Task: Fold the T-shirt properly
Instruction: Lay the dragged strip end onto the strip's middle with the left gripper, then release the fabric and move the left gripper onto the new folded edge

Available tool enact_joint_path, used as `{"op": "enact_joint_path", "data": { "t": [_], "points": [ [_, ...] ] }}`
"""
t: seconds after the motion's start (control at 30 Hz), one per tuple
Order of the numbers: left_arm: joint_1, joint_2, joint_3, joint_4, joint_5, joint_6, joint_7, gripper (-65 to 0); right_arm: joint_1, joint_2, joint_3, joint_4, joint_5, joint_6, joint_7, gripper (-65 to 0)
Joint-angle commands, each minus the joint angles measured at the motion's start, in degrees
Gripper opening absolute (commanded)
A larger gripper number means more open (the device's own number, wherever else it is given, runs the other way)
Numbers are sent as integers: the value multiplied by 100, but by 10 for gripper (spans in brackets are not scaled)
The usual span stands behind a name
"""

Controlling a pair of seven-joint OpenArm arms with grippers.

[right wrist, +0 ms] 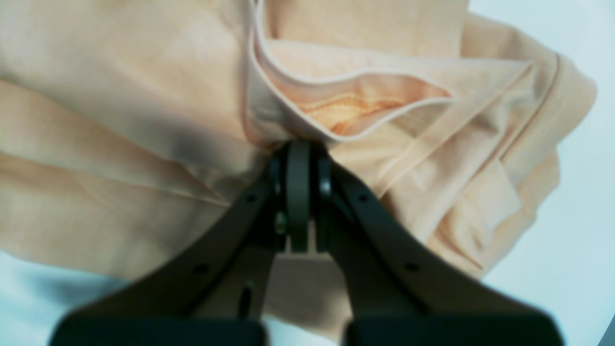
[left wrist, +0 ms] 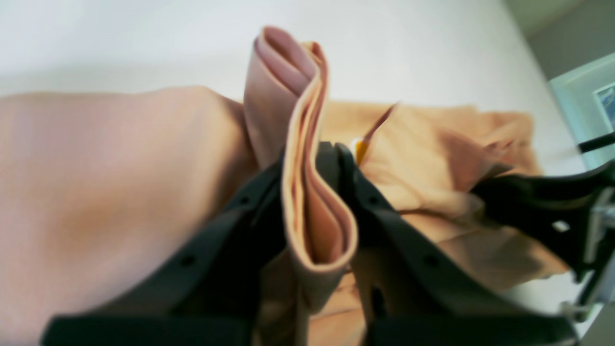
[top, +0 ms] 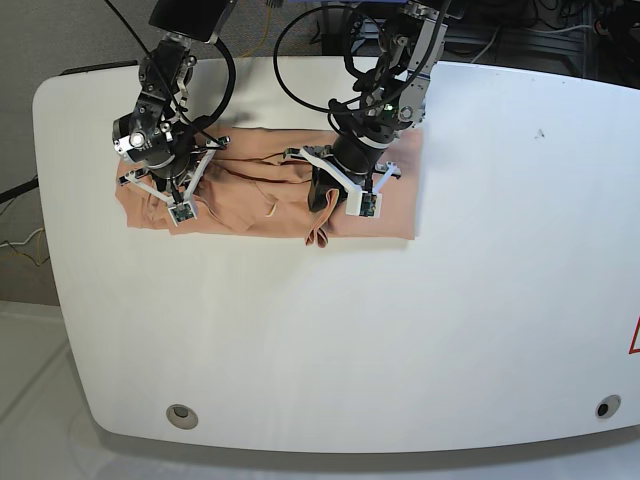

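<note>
T-shirt (top: pixel 250 195) bunched lengthwise on white table (top: pixel 450 300), grey floor beyond.

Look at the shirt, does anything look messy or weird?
A bit. The T-shirt lies bunched and wrinkled across the white table, not flat. The left gripper pinches a doubled-over fold, and the right gripper pinches fabric by a hemmed edge. Nothing looks torn.

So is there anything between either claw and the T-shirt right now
Nothing visible. The left claw is shut on a bunched fold of the T-shirt, and the right claw is shut on the fabric beside a hemmed edge. Only the shirt lies on the white table.
</note>
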Motion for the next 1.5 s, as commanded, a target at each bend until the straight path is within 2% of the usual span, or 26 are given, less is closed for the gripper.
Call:
{"op": "enact_joint_path", "data": {
  "t": [0.0,0.13,0.33,0.47,0.8,1.17,1.4,1.47],
  "points": [
    [-50,43,22,2,-33,-52,-128,-631,-30,6,21,29,-101,34,-230,-626],
    [-50,-54,92,-16,-51,-61,-128,-594,-30,6,21,29,-101,34,-230,-626],
    [-50,-177,383,10,-51,-61,-128,-391,-30,6,21,29,-101,34,-230,-626],
    [-50,-168,418,19,-42,-44,-128,-292,-30,6,21,29,-101,34,-230,-626],
    [-155,-186,418,283,-33,-52,-128,-283,-30,6,21,29,-101,34,-230,-626],
    [-146,-203,418,1109,-25,-44,-102,-279,-30,6,21,29,-101,34,-230,-626],
    [-111,-467,418,1329,-25,-17,-102,-282,-30,6,21,29,-101,34,-230,-626],
    [-6,-696,418,1329,-25,141,-102,-282,-30,6,21,29,-101,34,-230,-626]
  ]
}}
